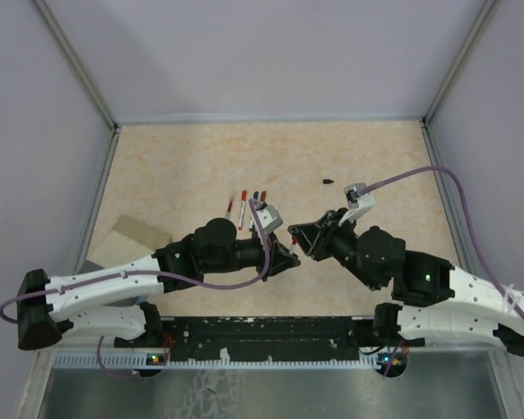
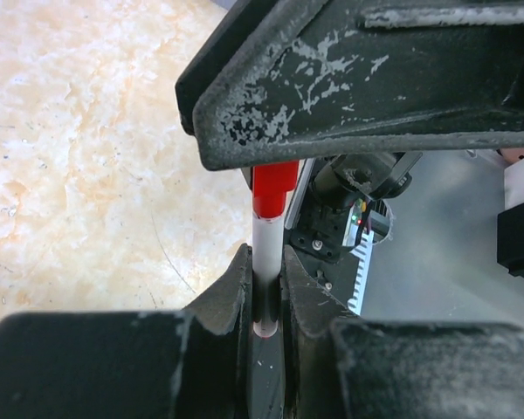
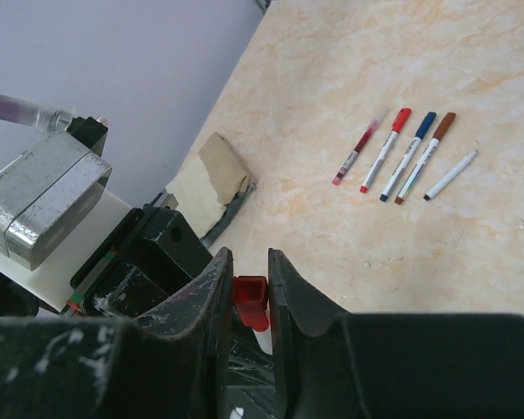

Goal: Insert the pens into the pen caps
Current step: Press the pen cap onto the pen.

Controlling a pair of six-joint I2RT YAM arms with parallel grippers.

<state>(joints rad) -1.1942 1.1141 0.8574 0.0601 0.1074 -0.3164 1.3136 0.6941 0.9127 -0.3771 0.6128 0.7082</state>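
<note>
The marbled table [image 1: 375, 157] lies under both arms. The left arm [image 1: 113, 284] reaches toward about 3 o'clock and the right arm [image 1: 454, 292] toward 10 o'clock, and their tips meet at mid-table.

The left wrist view shows the left gripper [image 2: 266, 292] clamped tight on a white pen [image 2: 265, 249] between its fingers [image 2: 234, 292], with a red cap [image 2: 273, 188] on the pen's far end.

The right wrist view shows the right gripper [image 3: 251, 262] narrowly flanking that cap; I cannot tell whether it presses on it.

From overhead, a row of five pens [image 3: 409, 155] lies at about 10 o'clock from the meeting point, and a loose black cap [image 1: 327, 182] at 1 o'clock.
</note>
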